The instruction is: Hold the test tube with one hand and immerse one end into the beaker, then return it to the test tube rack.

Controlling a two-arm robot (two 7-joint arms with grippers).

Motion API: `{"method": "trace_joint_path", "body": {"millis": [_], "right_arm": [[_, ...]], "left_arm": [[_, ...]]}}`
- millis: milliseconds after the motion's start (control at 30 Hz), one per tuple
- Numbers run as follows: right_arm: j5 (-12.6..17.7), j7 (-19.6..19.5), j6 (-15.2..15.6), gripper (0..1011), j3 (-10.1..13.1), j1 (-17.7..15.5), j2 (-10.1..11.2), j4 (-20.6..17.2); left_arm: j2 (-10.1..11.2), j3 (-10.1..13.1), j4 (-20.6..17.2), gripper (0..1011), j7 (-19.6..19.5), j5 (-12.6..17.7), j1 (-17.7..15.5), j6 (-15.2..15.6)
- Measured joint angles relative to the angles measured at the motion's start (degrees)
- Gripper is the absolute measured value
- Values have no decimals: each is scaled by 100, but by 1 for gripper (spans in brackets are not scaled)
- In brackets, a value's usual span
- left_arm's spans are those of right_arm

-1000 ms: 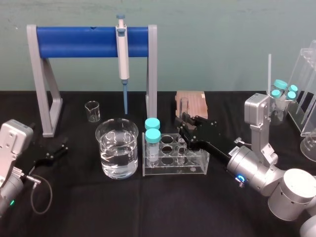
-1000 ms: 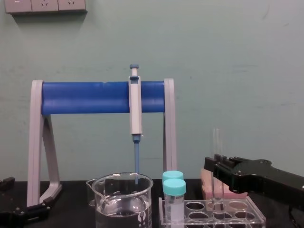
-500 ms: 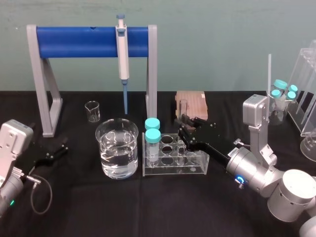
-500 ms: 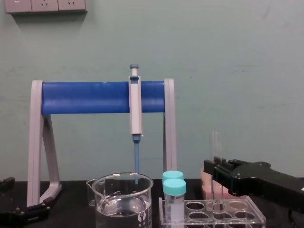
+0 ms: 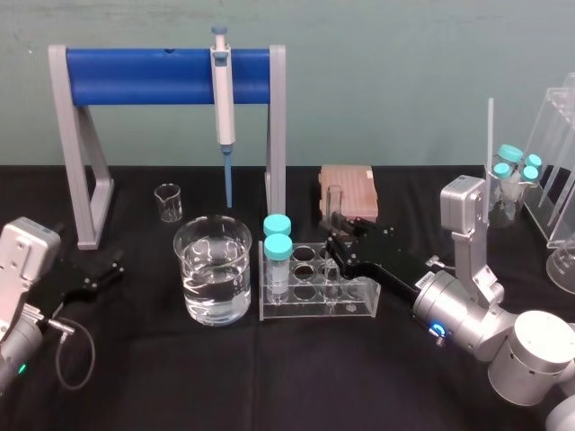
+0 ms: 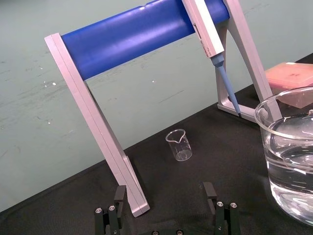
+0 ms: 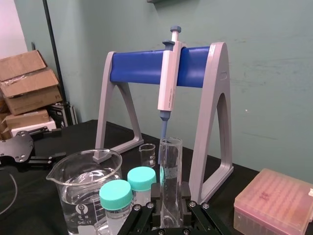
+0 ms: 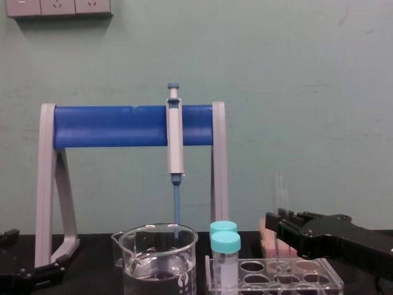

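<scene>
Right hand (image 5: 335,241): reached in from the right and sitting just above the test tube rack (image 5: 314,307). On my wrist cam the two fingers (image 7: 156,192) are pinched in against the test tube (image 8: 280,190) from both sides, so it's clamped on the glass about midway up
Test tube: upright, open mouth on top, with a good stretch of it sticking up above the hand. Its lower end is down in one of the rack holes around the middle, a bit right of the capped tubes (image 5: 278,241). I can't tell from here which row it's in or whether it's sitting on the bottom
Test tube rack: clear plastic, on the black bench (image 5: 180,377) just right of the beaker (image 5: 214,269), close to it, though I can't say whether they touch. The two teal capped tubes stand at its left end, one behind the other
Beaker: the big one, roughly half full of clear liquid, left of the rack and apart from the test tube
Left hand (image 6: 164,188): parked low at the left side of the bench, near the left leg of the stand (image 5: 162,76), fingers spread wide with nothing between them
Other stuff: pipette (image 5: 222,90) hanging off the stand's blue bar, tip pointing down behind the beaker; small beaker (image 5: 168,202) off to the left of that tip; pink box (image 5: 349,184) on the bench right behind the rack
</scene>
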Motion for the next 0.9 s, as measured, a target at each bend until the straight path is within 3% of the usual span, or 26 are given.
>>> {"method": "trace_joint_path", "body": {"millis": [767,900], "right_arm": [[-71,11,-34,228,-33,48,-1,42],[-65,12,-34,351,-31,46,-2,41]], "left_arm": [[0,0,0,1000,0,0,0,0],[0,0,0,1000,0,0,0,0]]}}
